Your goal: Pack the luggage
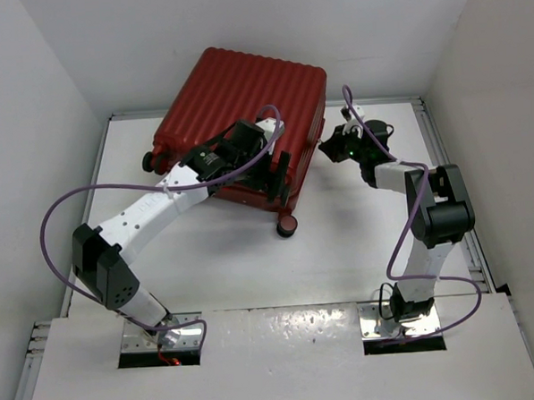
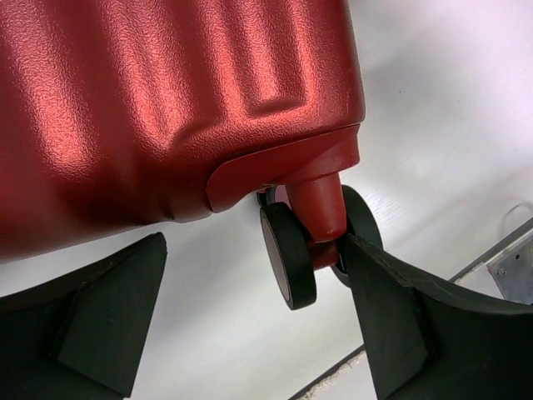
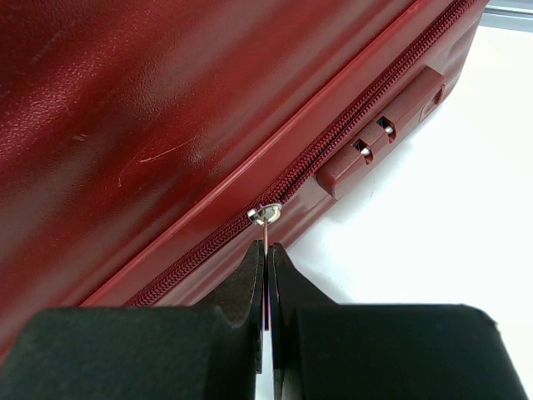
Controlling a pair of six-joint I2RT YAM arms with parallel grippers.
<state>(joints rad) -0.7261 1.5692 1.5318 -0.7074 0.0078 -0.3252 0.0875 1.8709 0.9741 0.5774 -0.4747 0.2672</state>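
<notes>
The luggage [image 1: 239, 103] is a dark red ribbed hard-shell suitcase lying closed at the back of the table. My left gripper [image 1: 273, 171] is at its near edge and stands open [image 2: 254, 279] around the corner with a black twin wheel [image 2: 287, 258]. The right finger [image 2: 391, 308] sits against the wheel, and the left finger [image 2: 108, 308] is apart from it with nothing held. My right gripper [image 1: 334, 149] is at the suitcase's right side, shut [image 3: 265, 247] on the thin metal zipper pull [image 3: 266, 215]. The zipper [image 3: 333, 142] runs along the seam.
A red combination lock [image 3: 379, 143] sits beside the zipper past the pull. Two wheels [image 1: 287, 225] [image 1: 148, 159] stick out from the suitcase's near edge. White walls close in the table [image 1: 253, 272] at left, right and back. Purple cables loop off both arms.
</notes>
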